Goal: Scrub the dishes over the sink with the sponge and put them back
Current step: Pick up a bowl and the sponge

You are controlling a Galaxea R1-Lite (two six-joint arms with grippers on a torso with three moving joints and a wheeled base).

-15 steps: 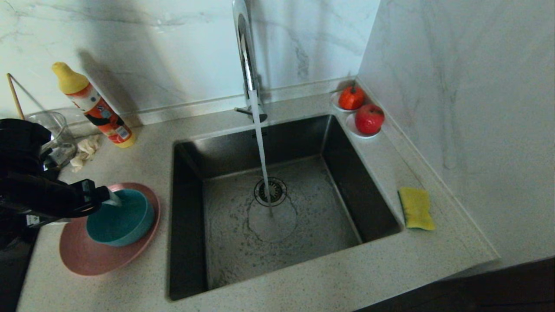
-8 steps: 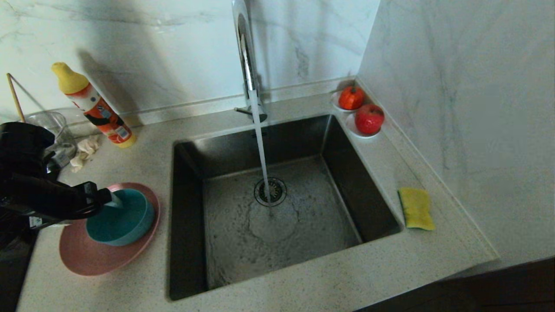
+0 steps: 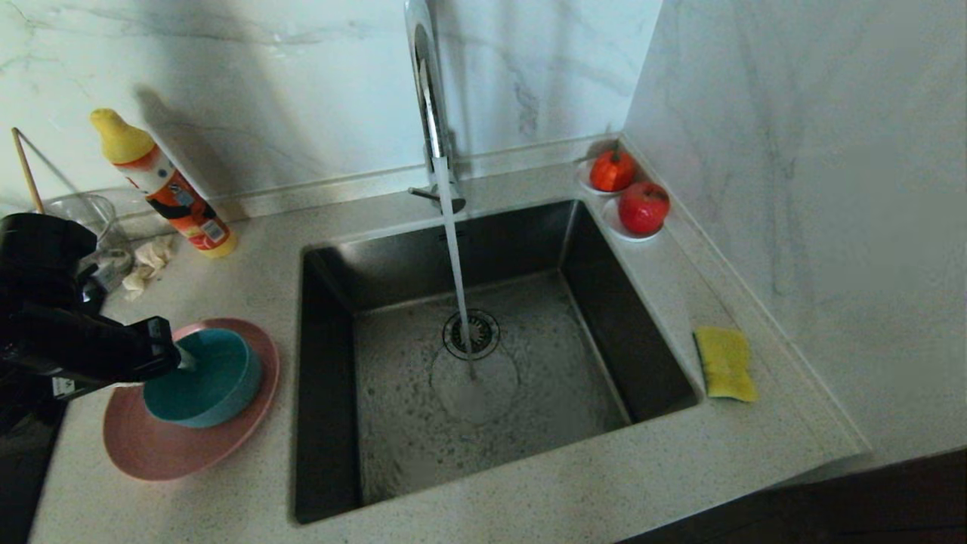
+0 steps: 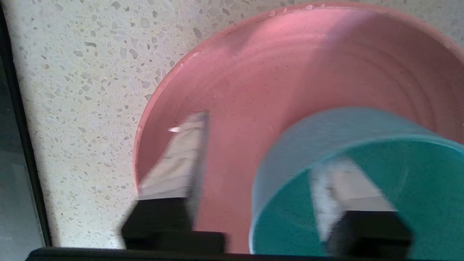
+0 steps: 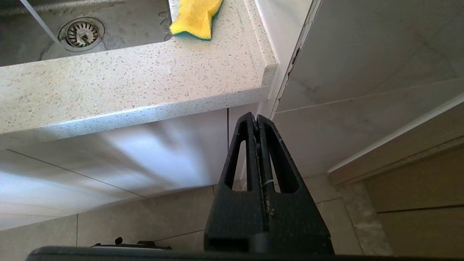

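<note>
My left gripper (image 4: pixel 261 159) has narrowed around the teal bowl's (image 3: pixel 200 378) wall, not yet clamped, tilting it on the pink plate (image 3: pixel 151 446); right gripper (image 5: pixel 256 121) parked, clenched.

This is a home kitchen. A speckled stone counter (image 3: pixel 529 499) holds a sunken steel sink (image 3: pixel 483 378) under a tall chrome tap (image 3: pixel 427 91) running water, with marble-look walls (image 3: pixel 793 151) behind. A dish-soap bottle (image 3: pixel 162 185), a sponge (image 3: pixel 724 363), stacked dishes (image 3: pixel 189 423) and fruit (image 3: pixel 642 205) on saucers sit around the basin.
</note>
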